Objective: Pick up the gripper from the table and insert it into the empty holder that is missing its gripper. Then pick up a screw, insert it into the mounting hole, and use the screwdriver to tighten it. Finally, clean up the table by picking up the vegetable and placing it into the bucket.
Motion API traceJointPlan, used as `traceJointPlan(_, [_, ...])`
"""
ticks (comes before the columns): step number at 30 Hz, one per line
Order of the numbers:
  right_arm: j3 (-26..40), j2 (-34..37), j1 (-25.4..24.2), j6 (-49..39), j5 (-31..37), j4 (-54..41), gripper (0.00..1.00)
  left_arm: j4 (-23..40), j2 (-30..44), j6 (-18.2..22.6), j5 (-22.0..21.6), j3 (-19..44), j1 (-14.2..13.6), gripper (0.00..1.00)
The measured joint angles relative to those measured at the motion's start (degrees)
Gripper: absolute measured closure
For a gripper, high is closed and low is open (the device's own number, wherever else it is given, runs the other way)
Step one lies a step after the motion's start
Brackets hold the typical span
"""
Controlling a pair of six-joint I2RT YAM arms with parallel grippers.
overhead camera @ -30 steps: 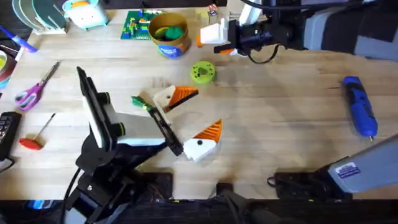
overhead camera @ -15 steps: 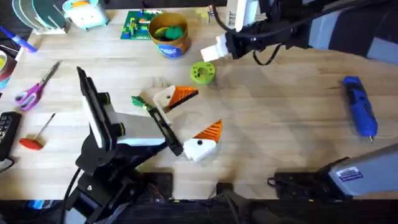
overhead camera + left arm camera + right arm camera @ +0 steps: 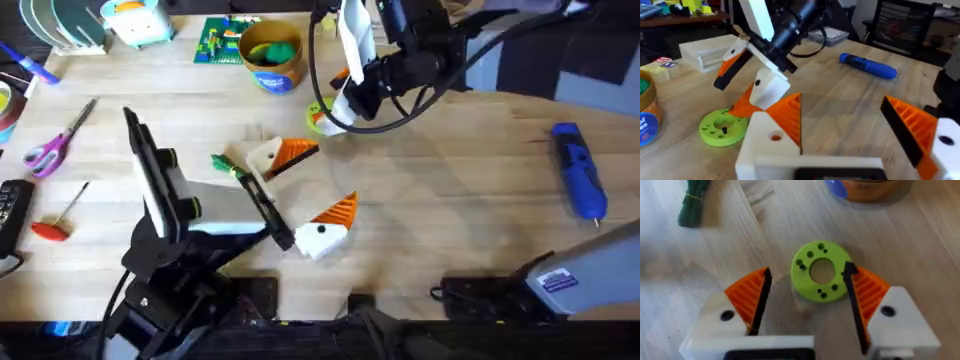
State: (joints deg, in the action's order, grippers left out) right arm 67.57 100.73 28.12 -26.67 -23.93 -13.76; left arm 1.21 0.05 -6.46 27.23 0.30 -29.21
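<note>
one bucket point(image 3: 272, 55) with green and yellow contents

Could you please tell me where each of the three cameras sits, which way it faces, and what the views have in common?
Overhead: fixed above the arms' bases, looking down and forward over the table; both arms show, the right gripper reaching above the lime-green disc.
Left wrist: on the left arm, looking low across the table; its own white and orange fingers show at the bottom edge.
Right wrist: looking straight down; its open fingers flank the disc.
Shared: the disc appears in all three; overhead and left wrist both show the blue screwdriver.
</note>
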Motion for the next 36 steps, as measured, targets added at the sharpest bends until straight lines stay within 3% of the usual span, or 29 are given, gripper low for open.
traceJointPlan(5, [0.0,1.57,0.35,-0.77,-1.09,-0.07,0.175,0.0,0.0,0.0,-0.01,0.0,0.0,0.007])
traceJointPlan(25, [0.0,6.49,3.02,-1.06,0.73,2.1,0.361,0.0,0.0,0.0,0.01,0.0,0.0,0.008])
traceJointPlan(31, [0.0,7.29,3.28,-1.04,0.79,2.61,0.58,0.0,0.0,-0.02,0.01,0.0,-0.02,0.006])
traceJointPlan(36, [0.0,7.94,3.37,-1.06,1.01,2.96,0.593,0.0,0.0,0.0,0.01,0.0,-0.02,0.007])
